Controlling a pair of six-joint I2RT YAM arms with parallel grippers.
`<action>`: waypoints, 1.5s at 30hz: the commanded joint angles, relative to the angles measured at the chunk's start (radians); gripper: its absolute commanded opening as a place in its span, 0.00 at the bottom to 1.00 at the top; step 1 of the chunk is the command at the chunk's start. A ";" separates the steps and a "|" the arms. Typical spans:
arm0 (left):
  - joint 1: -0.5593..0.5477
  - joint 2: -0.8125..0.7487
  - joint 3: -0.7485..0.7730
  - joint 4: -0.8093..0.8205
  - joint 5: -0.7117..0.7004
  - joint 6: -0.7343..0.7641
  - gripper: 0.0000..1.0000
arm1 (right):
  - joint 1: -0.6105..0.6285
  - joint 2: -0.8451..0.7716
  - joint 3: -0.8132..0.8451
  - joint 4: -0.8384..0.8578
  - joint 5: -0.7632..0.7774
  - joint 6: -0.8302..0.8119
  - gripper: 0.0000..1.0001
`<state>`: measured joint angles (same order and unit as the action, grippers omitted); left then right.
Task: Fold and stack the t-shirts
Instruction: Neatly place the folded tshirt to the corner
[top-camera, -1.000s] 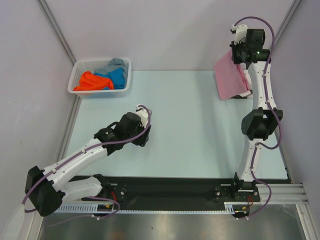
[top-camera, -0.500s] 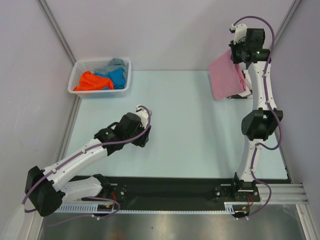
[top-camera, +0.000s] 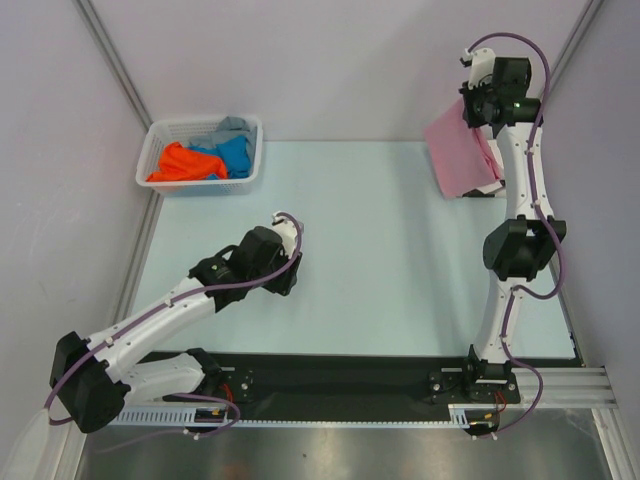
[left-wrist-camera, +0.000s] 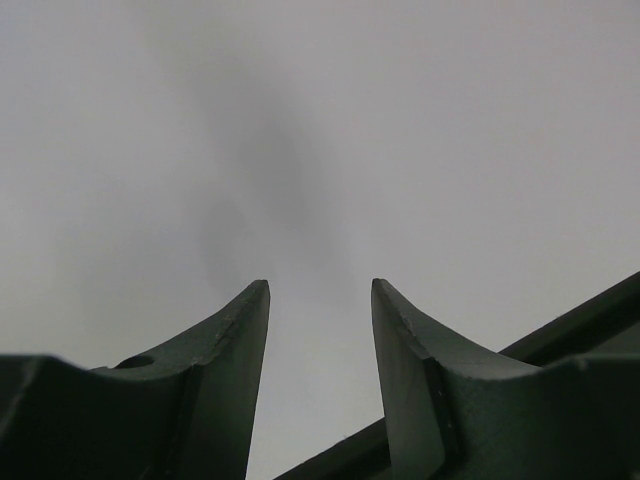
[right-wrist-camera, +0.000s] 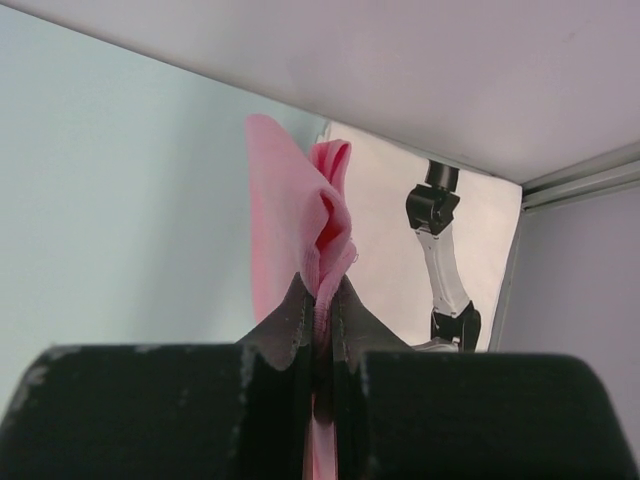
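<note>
The pink t-shirt (top-camera: 460, 155) hangs folded at the far right of the table, lifted high, its lower edge near the tabletop. My right gripper (top-camera: 470, 112) is shut on its top edge; in the right wrist view the bunched pink t-shirt (right-wrist-camera: 300, 215) rises out of the closed jaws of the right gripper (right-wrist-camera: 321, 292). Orange, blue and grey t-shirts (top-camera: 200, 158) lie in the white basket (top-camera: 252, 172) at the far left. My left gripper (top-camera: 288, 278) points down over the bare table, left of centre. Its view shows the left gripper (left-wrist-camera: 320, 290) open and holding nothing.
Grey walls close in the pale blue table (top-camera: 370, 250) at the back and both sides, with metal posts in the corners. A black strip (top-camera: 340, 378) with both arm bases runs along the near edge. The right arm's elbow (top-camera: 520, 248) stands over the right side.
The hanging pink t-shirt swung left half a second ago and has swung back right. Both arms stay where they were.
</note>
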<state>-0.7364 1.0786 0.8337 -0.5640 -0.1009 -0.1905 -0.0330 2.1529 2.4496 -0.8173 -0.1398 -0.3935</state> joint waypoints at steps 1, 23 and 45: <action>0.006 -0.017 0.001 0.012 0.004 0.016 0.51 | -0.008 0.013 0.038 0.066 -0.007 -0.010 0.00; 0.014 0.009 0.016 0.007 0.004 0.014 0.51 | -0.039 0.045 0.081 0.096 -0.015 0.007 0.00; 0.019 -0.008 0.008 0.018 0.013 0.014 0.51 | -0.011 -0.037 0.031 0.073 0.022 -0.022 0.00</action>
<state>-0.7277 1.0920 0.8333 -0.5636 -0.1005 -0.1905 -0.0540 2.2124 2.4702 -0.7895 -0.1356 -0.3969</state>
